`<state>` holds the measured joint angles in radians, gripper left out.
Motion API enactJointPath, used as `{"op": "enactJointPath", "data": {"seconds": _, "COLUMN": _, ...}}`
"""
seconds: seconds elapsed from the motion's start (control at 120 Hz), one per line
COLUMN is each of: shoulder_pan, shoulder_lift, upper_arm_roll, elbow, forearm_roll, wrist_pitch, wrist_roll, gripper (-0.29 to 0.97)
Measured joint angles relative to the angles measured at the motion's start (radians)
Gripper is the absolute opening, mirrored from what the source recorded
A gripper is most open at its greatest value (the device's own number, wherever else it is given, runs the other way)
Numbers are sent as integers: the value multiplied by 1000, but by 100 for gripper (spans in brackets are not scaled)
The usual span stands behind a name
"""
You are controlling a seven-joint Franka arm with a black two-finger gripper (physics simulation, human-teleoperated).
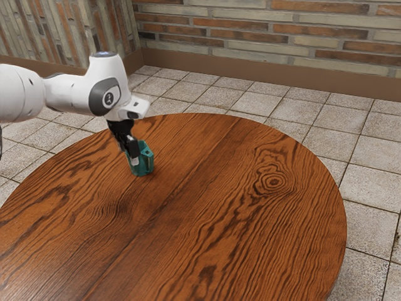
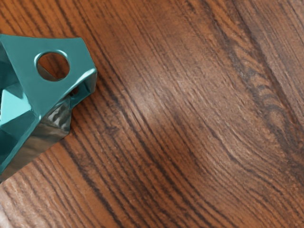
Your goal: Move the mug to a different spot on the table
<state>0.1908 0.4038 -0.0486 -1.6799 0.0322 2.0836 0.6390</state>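
While the teal mug [image 1: 146, 161] is sitting on the round wooden table [image 1: 250, 219], toward the exterior view's left, my claw [image 1: 133, 158] is hanging right against it (its handle [image 2: 80, 58] is showing under my wrist). I cannot tell whether I am pinching it.

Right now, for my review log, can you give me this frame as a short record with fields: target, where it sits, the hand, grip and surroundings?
target: teal mug, angular, with a round hole through its handle
location: on the round wooden table, toward the exterior view's left
contact: appears to rest on the tabletop
hand: lowered at the mug, overlapping its left edge in the exterior view
grip: cannot tell
surroundings: tiled floor, brick wall
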Motion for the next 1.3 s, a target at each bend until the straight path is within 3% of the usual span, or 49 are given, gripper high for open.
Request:
{"op": "enactJointPath", "data": {"seconds": 0.3, "shoulder_pan": 190, "shoulder_lift": 211, "upper_arm_roll": -190, "elbow": 221, "forearm_roll": 2, "wrist_pitch": 97, "wrist_roll": 251, "gripper": 66}}
{"op": "enactJointPath", "data": {"seconds": 0.375, "shoulder_pan": 248, "shoulder_lift": 244, "upper_arm_roll": -301, "elbow": 253, "forearm_roll": 43, "wrist_pitch": 99, "wrist_roll": 314, "gripper": 66}}
{"op": "enactJointPath", "data": {"seconds": 0.492, "shoulder_pan": 270, "shoulder_lift": 283, "upper_arm_roll": -385, "elbow": 280, "forearm_roll": 146, "wrist_pitch": 43, "wrist_roll": 396, "gripper": 65}}
{"op": "enactJointPath", "data": {"seconds": 0.608, "shoulder_pan": 236, "shoulder_lift": 327, "upper_arm_roll": -402, "elbow": 285, "forearm_roll": 226, "wrist_pitch": -1, "wrist_roll": 455, "gripper": 65}}
{"op": "enactJointPath", "data": {"seconds": 0.817, "shoulder_pan": 198, "shoulder_lift": 371, "upper_arm_roll": -405, "elbow": 324, "forearm_roll": 286, "wrist_pitch": -33, "wrist_roll": 525, "gripper": 65}}
{"op": "enactJointPath", "data": {"seconds": 1.3, "shoulder_pan": 227, "shoulder_lift": 373, "upper_arm_roll": -395, "elbow": 330, "forearm_roll": 343, "wrist_pitch": -7, "wrist_roll": 674, "gripper": 58}}
